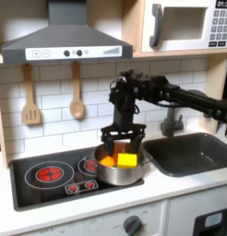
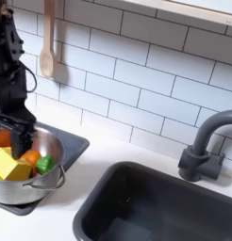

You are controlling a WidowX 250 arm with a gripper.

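Observation:
My gripper (image 1: 122, 144) hangs open just above a silver pot (image 1: 134, 173) that stands on the black stove (image 1: 41, 175). Its fingers point down over the pot's mouth with an orange piece showing between them. Inside the pot lie a yellow block (image 1: 128, 159) and an orange piece (image 1: 107, 160). In the second exterior view the gripper (image 2: 14, 132) is at the left edge over the pot (image 2: 47, 146), where the yellow block (image 2: 8, 166), an orange piece (image 2: 30, 156) and a small green piece (image 2: 44, 165) are packed together under the fingers.
A dark sink (image 1: 194, 152) with a grey faucet (image 1: 173, 120) lies to the first exterior view's right of the pot. A wooden spatula (image 1: 30, 97) and spoon (image 1: 77, 92) hang on the tiled wall. A range hood (image 1: 65, 41) and microwave (image 1: 189, 26) sit overhead.

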